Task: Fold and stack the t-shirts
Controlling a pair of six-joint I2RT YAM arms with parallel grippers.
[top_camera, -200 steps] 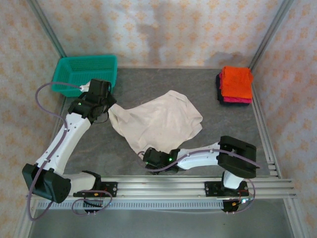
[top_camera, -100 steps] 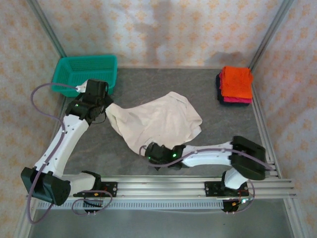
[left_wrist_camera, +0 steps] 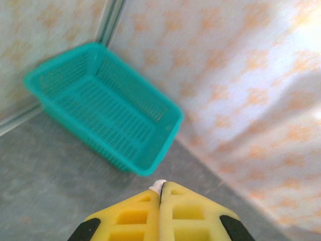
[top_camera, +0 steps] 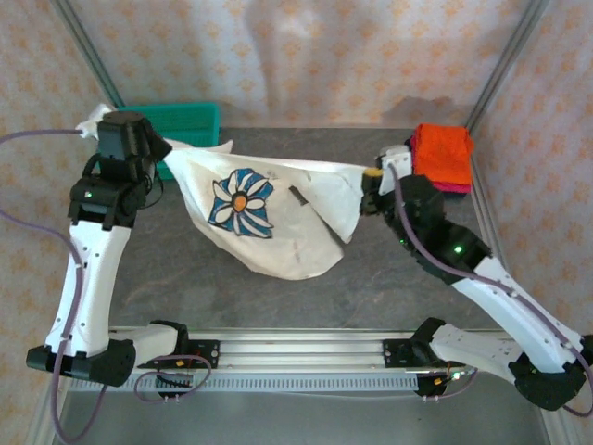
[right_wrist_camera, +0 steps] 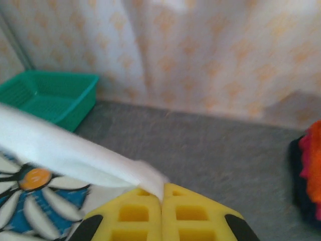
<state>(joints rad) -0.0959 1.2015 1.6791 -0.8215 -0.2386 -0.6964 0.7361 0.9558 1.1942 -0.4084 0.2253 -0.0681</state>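
Noted white t-shirt stretched above tabletop centre, flower print up; clamped at 1 end by left tool, at other by right tool. Noted folded stack at far-right corner.

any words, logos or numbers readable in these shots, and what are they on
No words, numbers or brand names can be read.
white t-shirt: it carries a blue-and-white flower print with an orange centre, a picture with no readable lettering.
small dark mark on the same shirt: too small to read.
teal basket and folded stack: no label or print visible.
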